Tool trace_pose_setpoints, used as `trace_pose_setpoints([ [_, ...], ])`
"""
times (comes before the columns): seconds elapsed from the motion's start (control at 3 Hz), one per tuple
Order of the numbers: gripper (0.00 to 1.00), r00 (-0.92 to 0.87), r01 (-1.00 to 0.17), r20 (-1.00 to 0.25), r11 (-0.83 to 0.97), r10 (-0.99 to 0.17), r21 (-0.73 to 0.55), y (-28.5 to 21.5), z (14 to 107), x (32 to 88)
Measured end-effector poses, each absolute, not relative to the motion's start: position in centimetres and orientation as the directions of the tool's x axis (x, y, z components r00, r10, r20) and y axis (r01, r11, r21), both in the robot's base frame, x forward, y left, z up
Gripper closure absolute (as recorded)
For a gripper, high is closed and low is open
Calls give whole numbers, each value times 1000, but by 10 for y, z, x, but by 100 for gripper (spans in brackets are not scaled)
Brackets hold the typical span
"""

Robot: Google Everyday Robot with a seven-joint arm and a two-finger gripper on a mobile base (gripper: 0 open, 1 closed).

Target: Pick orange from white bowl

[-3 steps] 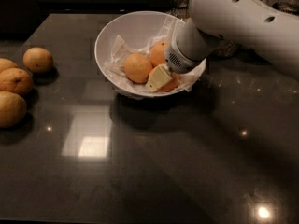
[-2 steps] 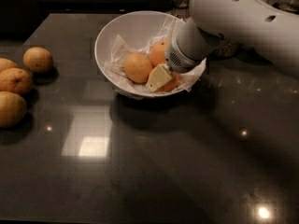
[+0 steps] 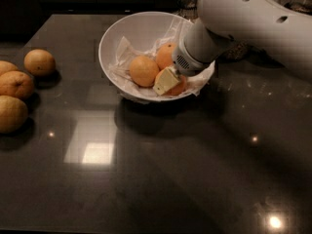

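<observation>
Currently the gripper (image 3: 166, 80) sits against the orange (image 3: 178, 87) inside the white bowl (image 3: 117, 38); whether it grips cannot be told. A slow, straight lift would spare the neighbouring oranges (image 3: 144, 70).

the table (image 3: 161, 179) is dark and glossy, and its smooth top reflects a few lights. the white bowl (image 3: 139, 30) stands directly on it, in the far middle part. at the left side four loose fruits lie on the top, well apart from the bowl: a small orange one (image 3: 39, 62) farthest back, a deeper orange one (image 3: 15, 84) near it, a paler yellow one (image 3: 9, 113) nearest the front, and a half-seen one (image 3: 6, 66) at the edge. the gripper (image 3: 167, 81) is down inside the bowl, not touching the table.
</observation>
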State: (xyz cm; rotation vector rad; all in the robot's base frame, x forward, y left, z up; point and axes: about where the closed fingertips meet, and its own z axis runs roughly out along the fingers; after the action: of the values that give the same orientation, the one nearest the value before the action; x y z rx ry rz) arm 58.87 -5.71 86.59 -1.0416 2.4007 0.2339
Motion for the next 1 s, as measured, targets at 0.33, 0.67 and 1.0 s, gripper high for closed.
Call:
trace_pose_setpoints([
  [0.33,96,-567,-729,-520,683,-639,-44,-56,868,587],
  [0.67,100,-515,-764,-558,643,-650,-44,-57,883,583],
  [1.0,100,-415,-819,-664,574,-622,-25,-61,922,576],
])
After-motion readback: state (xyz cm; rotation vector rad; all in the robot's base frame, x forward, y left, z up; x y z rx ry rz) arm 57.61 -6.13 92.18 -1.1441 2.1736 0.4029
